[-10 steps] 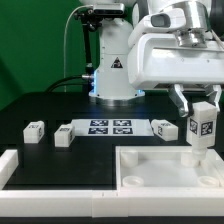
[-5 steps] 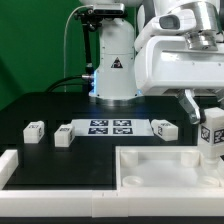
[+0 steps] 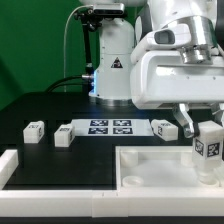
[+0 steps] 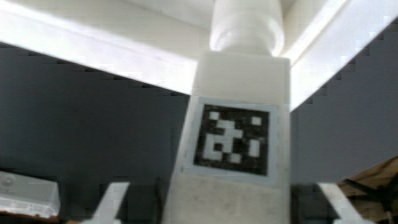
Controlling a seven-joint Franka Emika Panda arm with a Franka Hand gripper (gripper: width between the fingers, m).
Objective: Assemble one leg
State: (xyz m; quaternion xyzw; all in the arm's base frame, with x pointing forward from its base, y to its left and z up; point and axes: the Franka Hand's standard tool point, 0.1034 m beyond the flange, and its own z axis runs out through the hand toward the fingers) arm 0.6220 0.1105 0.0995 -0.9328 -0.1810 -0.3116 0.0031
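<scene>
1. Over the table's point(image 3: 55, 155) corner nearest the exterior camera, on the exterior view's right, the pincer point(image 3: 206, 132) hangs from the arm with its fingers pointing down.
2. The pincer is pinching the leg point(image 3: 208, 150) by its upper part; one finger point(image 3: 187, 124) shows on the side toward the exterior view's left, and the other is cut off by the picture's edge.
3. The leg stands upright, with its black-and-white tag facing the exterior camera.
4. Its lower end reaches down to the large white tray-like piece point(image 3: 150, 155), at that piece's corner toward the exterior view's right; I cannot tell whether the two touch.
5. From the wrist view, the leg point(image 4: 235, 90) fills the middle of the picture, tag toward the lens, with a round white peg point(image 4: 246, 25) at its far end.
6. Two pale fingers point(image 4: 118, 203) flank the leg close to the wrist camera.
7. Farther back, toward the middle of the table, the marker board point(image 3: 110, 127) lies flat.
8. A second leg point(image 3: 165, 127) lies just beside the marker board on the exterior view's right.
9. A third leg point(image 3: 65, 136) lies just beside it on the exterior view's left, and a fourth leg point(image 3: 36, 130) lies beyond that, toward the table's edge on that side.
10. A white rail point(image 3: 12, 165) runs along the nearest edge, at the corner on the exterior view's left.
</scene>
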